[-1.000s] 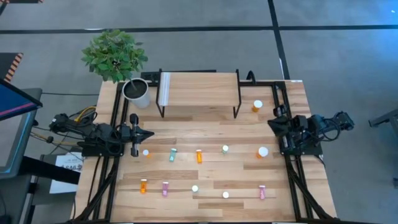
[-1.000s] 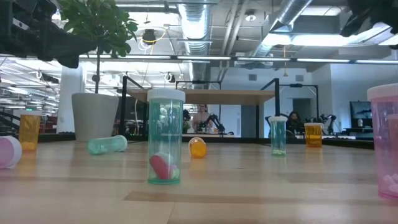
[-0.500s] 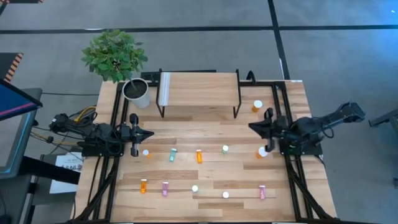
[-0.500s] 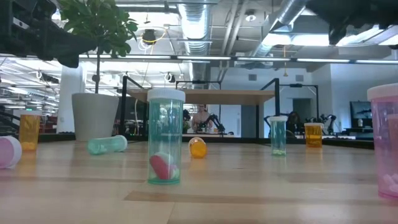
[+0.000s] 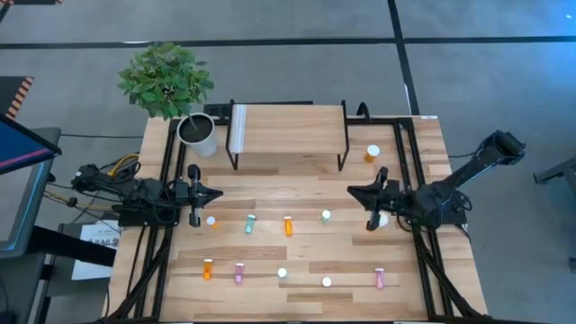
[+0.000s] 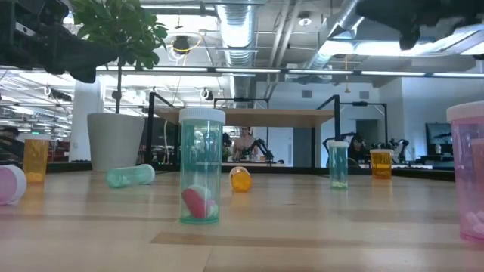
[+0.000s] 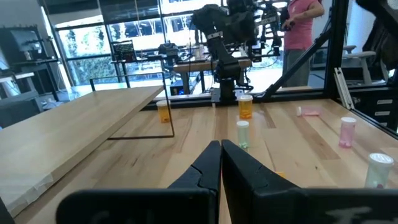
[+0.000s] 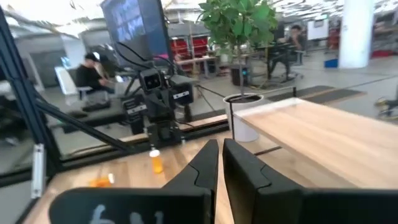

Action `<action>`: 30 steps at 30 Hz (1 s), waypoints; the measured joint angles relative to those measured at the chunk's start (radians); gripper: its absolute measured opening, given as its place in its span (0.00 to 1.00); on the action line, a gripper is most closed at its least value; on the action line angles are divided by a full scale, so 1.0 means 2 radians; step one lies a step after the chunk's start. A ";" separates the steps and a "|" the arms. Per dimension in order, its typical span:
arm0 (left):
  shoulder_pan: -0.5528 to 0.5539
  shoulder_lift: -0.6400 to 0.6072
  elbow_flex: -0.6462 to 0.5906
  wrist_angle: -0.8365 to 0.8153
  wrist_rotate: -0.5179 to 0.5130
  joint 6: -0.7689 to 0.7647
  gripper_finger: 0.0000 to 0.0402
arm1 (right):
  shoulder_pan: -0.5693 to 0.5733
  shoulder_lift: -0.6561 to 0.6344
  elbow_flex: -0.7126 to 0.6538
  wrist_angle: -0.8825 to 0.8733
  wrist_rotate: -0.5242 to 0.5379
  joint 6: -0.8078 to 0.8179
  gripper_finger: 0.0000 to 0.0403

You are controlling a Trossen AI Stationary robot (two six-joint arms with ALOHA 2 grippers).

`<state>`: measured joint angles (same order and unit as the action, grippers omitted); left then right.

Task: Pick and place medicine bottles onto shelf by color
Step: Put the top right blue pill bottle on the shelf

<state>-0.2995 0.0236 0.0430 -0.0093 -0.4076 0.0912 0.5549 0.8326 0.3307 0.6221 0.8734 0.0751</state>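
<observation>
Right gripper (image 5: 357,193) sits out over the table's right half, fingers pinched together, nothing between them that I can see. Its tip is level with the front right leg of the shelf (image 5: 288,129) and well apart from it. Closest bottle is the large orange one with the white cap (image 5: 382,219), just beside the arm's wrist and partly hidden under it. A teal-green bottle (image 5: 326,216) stands a little toward the table's middle from the fingertips. Another orange bottle (image 5: 373,153) stands near the shelf's right end.

Left gripper (image 5: 214,193) waits at the left edge, closed and empty, a white-capped bottle (image 5: 211,220) just beside it.

The other bottles are scattered across the front of the table: a teal one lying down (image 5: 250,224), an orange one lying down (image 5: 288,225), and a front row of orange (image 5: 208,268), pink (image 5: 239,273), two white caps seen end-on (image 5: 282,273) and pink (image 5: 380,279). I note no bottle on the shelf top.

Low view: a teal-green bottle (image 6: 200,167) is close; a pink bottle (image 6: 466,174) is cut off at the right edge. I cannot make out the colours of the bottles under the end-on caps from above.
</observation>
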 joint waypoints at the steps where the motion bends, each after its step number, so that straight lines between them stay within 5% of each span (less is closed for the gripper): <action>1: 0.000 0.000 0.000 0.000 0.000 0.000 0.00 | 0.008 0.014 0.009 0.001 0.013 -0.006 0.13; 11: 0.000 0.000 0.000 0.004 0.000 -0.001 0.00 | 0.016 0.139 0.035 0.000 0.034 0.074 0.15; 23: 0.000 0.000 0.000 0.004 0.000 -0.001 0.00 | -0.015 0.228 0.035 -0.031 0.026 0.203 0.56; 30: 0.000 0.000 0.000 0.004 0.000 -0.001 0.00 | -0.037 0.280 0.035 -0.038 0.020 0.250 0.63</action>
<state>-0.2996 0.0237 0.0432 -0.0016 -0.4072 0.0896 0.4808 1.3932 0.4011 0.5460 0.9142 0.5751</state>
